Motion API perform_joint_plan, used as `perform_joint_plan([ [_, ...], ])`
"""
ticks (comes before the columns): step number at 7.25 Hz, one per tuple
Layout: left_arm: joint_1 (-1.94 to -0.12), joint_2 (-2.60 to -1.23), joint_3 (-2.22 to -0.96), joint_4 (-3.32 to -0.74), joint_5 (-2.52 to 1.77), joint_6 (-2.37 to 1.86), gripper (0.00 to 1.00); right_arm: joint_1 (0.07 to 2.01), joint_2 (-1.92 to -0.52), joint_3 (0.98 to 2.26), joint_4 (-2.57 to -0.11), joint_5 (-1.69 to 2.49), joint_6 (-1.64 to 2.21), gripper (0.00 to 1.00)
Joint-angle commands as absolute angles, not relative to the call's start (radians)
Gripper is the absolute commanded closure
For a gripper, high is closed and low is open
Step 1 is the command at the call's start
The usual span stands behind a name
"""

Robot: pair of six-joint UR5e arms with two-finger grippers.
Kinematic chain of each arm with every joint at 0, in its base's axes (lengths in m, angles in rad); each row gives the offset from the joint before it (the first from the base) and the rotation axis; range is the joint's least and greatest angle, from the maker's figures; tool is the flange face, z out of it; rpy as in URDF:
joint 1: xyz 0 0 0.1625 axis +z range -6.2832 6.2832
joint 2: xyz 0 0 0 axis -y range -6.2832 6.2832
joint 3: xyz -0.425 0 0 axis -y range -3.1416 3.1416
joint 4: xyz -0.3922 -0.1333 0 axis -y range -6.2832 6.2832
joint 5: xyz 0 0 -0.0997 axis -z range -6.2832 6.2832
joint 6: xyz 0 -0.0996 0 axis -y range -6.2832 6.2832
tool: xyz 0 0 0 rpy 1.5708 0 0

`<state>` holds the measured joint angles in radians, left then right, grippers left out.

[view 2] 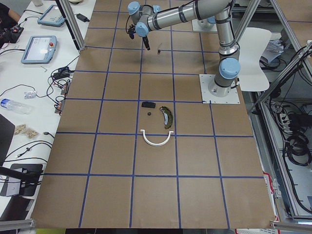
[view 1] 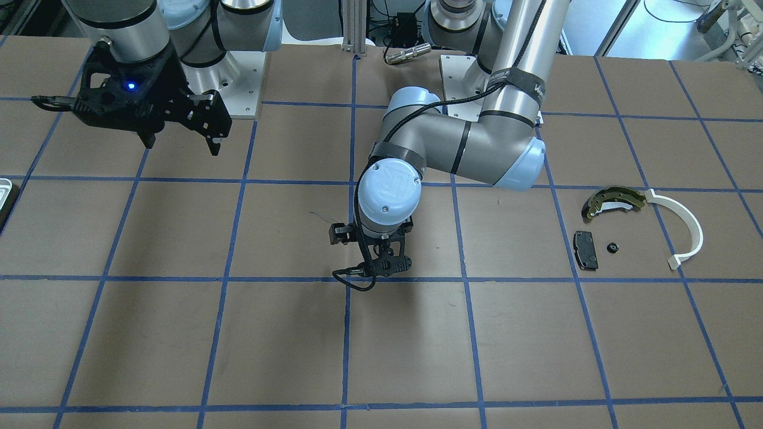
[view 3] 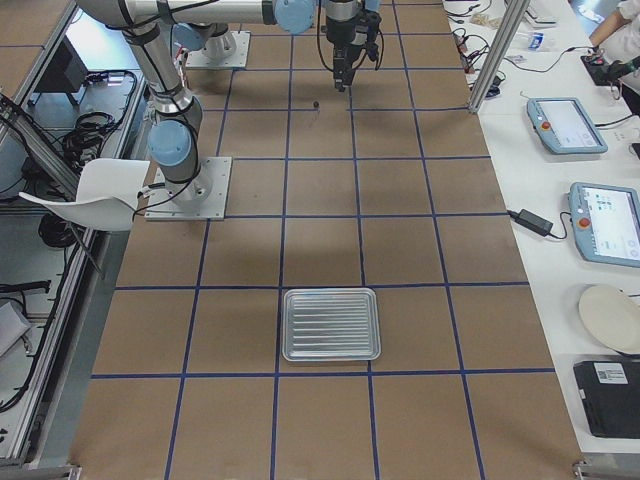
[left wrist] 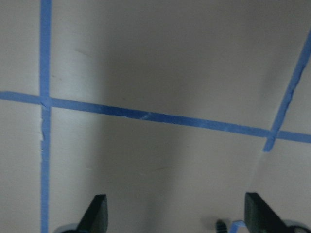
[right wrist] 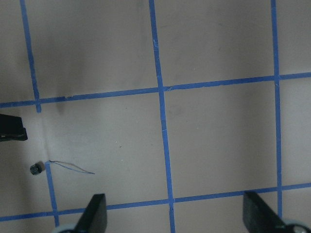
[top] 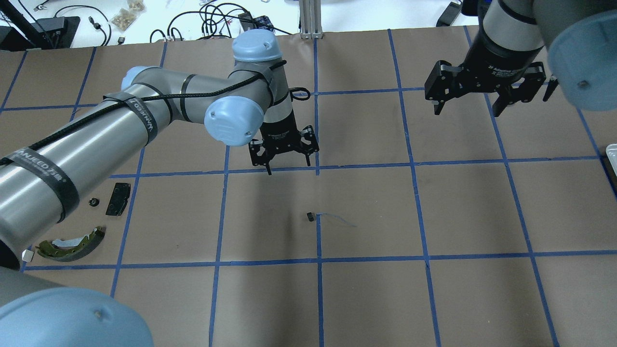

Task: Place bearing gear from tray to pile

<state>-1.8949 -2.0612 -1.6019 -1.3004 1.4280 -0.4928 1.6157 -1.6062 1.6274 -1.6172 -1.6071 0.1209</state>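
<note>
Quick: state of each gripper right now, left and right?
Left gripper: open, holding nothing.
Right gripper: open, holding nothing.

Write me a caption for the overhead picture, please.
Left gripper and right gripper hang open over the table; the bearing gear lies beside the pile's black pad.

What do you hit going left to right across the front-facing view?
tray → right gripper → left gripper → black pad → bearing gear → white arc strip. Brake shoe omitted: it spans pad and gear.
</note>
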Motion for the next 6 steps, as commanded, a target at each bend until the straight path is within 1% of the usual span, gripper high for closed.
perform_joint_plan([
  [1,-1.921,-2.085,-1.661,-1.255,1.425,-0.508,0.03,1.625,-1.605,1.667,-1.632,-1.592,0.075,0.00],
  [3,-1.925,-2.083,-1.713,-1.224,1.425,-0.508,0.04,1.612,-1.603,1.675,-1.626,-1.597,0.074,0.00],
  [5,-1.931,-2.080,-1.718,-1.224,1.420,-0.508,0.18,1.592,-1.589,1.668,-1.629,-1.592,0.040,0.00],
  [6,-1.931,-2.080,-1.720,-1.224,1.413,-0.505,0.23,1.591,-1.607,1.664,-1.629,-1.595,0.034,0.00],
])
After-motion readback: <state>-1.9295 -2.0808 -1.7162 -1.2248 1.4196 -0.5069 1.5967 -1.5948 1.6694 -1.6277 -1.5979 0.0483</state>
